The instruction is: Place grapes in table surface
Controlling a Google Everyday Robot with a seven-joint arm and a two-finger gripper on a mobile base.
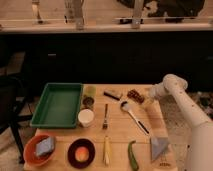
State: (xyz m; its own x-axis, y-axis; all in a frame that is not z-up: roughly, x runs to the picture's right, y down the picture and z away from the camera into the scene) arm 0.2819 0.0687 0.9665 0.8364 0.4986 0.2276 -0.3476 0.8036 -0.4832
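The grapes (pixel 135 95), a small dark reddish-brown bumpy cluster, lie on the light tan wooden table surface (pixel 120 137) near its far right corner. My gripper (pixel 146 100) is at the end of the white arm that reaches in from the right. It sits just to the right of the grapes, low over the table. I cannot make out whether it touches the cluster.
A green tray (pixel 57 105) stands at the left, a white cup (pixel 86 117) beside it. A fork (pixel 105 116), a spoon (pixel 132 114), a dark bar (pixel 113 94), a green vegetable (pixel 132 155), a grey napkin (pixel 160 148), a dark plate with an orange fruit (pixel 81 153) and an orange bowl (pixel 40 149) lie around.
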